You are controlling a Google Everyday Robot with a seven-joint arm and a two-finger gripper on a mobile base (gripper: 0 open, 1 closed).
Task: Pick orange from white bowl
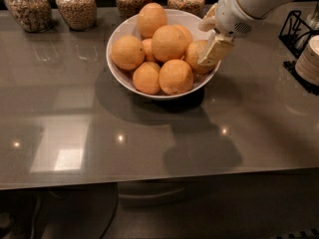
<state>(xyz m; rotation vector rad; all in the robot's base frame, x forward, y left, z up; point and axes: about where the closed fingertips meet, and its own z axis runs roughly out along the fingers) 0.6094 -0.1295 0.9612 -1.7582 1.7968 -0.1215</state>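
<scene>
The white bowl [122, 34] stands on the grey counter at the back middle, heaped with several oranges. My gripper [204, 46], cream-coloured on a white arm, reaches in from the upper right and sits at the bowl's right rim, against the rightmost orange [193, 54]. That orange rests in the bowl, partly hidden by the gripper, and its stem dot does not show. The other oranges, such as the top one [169, 43], lie untouched to its left.
Several glass jars of grains [76, 5] line the back edge behind the bowl. A black wire rack [298, 31] and a stack of white plates [309, 59] stand at the right edge. The counter's front edge runs across the lower part of the view.
</scene>
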